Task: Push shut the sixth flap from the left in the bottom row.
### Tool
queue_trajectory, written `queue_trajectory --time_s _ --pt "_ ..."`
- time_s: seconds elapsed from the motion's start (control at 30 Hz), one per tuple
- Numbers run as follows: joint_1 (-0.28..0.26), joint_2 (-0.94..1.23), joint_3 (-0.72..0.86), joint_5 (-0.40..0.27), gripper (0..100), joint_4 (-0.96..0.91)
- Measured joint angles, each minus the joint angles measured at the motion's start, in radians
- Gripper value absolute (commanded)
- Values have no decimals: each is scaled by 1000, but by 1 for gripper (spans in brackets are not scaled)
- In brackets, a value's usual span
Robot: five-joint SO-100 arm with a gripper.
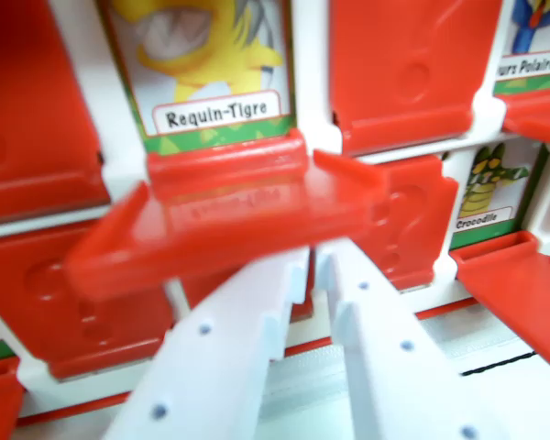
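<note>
White serrated two-finger gripper (313, 266) with fingers slightly apart, tips under the tilted red plastic flap (229, 225), yellow "Requin-Tigre" picture card (206, 69) exposed above, white game board frame (312, 73)

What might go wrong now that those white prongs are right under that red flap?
The tool sits under the front edge of the half-raised flap below the Requin-Tigre card. Its fingers stand slightly apart, so the flap's edge might slip into the gap instead of being pushed. The raised flap on the wrist view's right is close, so a sideways drift might nudge it too.
</note>
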Motion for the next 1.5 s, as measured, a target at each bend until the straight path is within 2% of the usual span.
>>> queue_trajectory --time_s 0.17,0.37,0.57,0.73,0.87,1.1,1.27,1.5 --pt "-41 115 84 17 0 67" --pt "-35 319 127 52 0 262" --pt "-55 523 127 80 0 471" --pt "-77 673 129 21 0 597" --pt "-104 762 123 14 0 692" --pt "-155 861 46 40 0 793" --pt "-189 888 9 41 0 807" --pt "-227 890 -38 81 0 830"
